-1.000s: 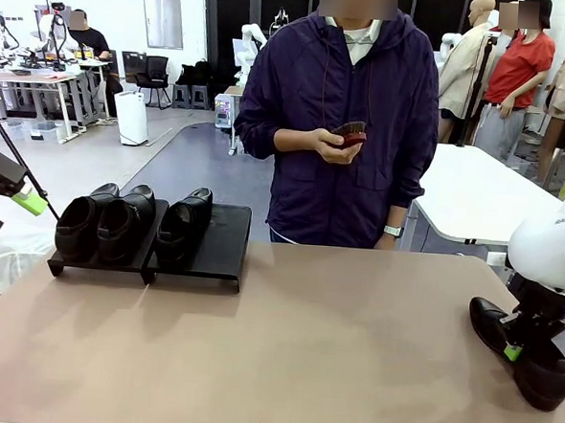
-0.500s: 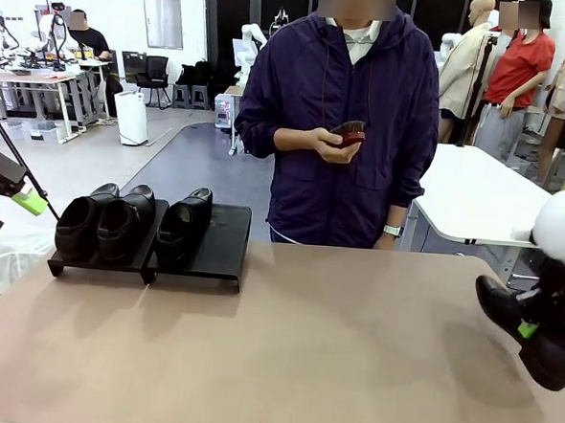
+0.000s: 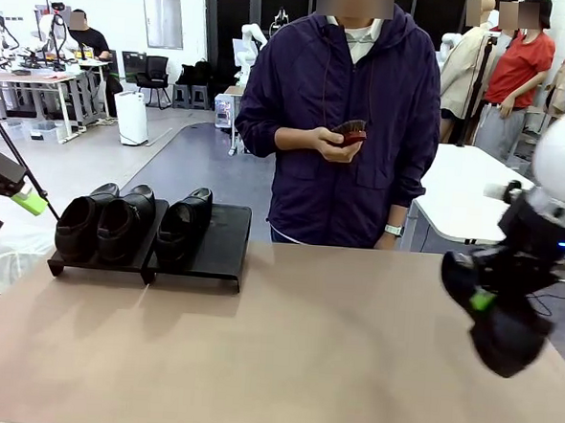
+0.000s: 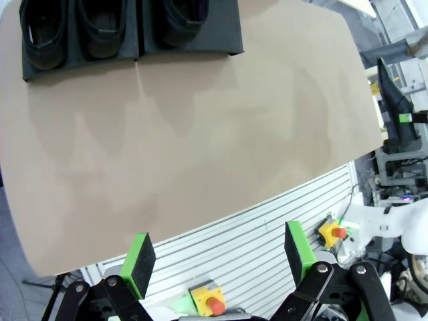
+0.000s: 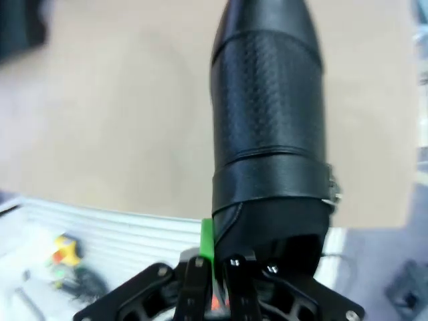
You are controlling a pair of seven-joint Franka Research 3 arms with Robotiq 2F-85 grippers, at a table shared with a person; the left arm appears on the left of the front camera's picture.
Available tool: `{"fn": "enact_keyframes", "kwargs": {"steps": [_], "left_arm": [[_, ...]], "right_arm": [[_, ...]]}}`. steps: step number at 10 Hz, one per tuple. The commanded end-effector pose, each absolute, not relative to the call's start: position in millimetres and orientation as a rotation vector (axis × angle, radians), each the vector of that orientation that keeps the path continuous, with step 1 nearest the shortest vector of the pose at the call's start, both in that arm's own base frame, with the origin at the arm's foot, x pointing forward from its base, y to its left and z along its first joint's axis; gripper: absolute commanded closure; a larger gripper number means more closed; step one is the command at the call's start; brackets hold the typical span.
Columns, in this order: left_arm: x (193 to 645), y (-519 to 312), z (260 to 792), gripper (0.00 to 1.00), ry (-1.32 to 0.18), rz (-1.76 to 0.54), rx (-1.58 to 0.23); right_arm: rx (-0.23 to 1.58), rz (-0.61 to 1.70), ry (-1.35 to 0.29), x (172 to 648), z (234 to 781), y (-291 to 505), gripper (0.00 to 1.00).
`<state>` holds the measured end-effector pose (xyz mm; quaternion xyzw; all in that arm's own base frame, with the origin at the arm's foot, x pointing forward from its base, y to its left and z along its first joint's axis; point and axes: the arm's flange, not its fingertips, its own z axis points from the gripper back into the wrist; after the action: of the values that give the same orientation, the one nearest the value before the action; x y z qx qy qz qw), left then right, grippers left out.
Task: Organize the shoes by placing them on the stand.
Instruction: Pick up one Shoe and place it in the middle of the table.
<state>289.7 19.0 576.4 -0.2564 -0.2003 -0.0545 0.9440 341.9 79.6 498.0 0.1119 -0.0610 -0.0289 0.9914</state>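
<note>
Carrying fourth shoe point(image 3: 501, 326) above tabletop's point(image 3: 302, 357) right edge, right fingers point(image 3: 481, 300) clenched on it | three shoes point(image 3: 128, 223) on stand point(image 3: 218, 241) at far-left corner, one slot free | left fingers point(image 4: 217, 257) spread, empty

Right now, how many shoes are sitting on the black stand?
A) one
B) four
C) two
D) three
D: three shoes sit on the stand, two on its left section and one on the right, while the right tool holds the fourth shoe above the table.
</note>
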Motion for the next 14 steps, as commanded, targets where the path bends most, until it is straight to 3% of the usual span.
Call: {"fn": "enact_keyframes", "kwargs": {"steps": [1,5,7,14], "left_arm": [[289,23,577,0.0,-0.405,-0.123,-0.518],[289,23,577,0.0,-0.405,-0.123,-0.518],[289,23,577,0.0,-0.405,-0.123,-0.518],[289,23,577,0.0,-0.405,-0.123,-0.518]], "right_arm": [[0.278,-0.119,-0.122,340,492,142,1.0],[0.297,-0.043,0.002,345,461,274,1.0],[0.226,-0.045,-0.049,364,433,319,1.0],[0.225,0.046,-0.04,412,367,344,1.0]]}}
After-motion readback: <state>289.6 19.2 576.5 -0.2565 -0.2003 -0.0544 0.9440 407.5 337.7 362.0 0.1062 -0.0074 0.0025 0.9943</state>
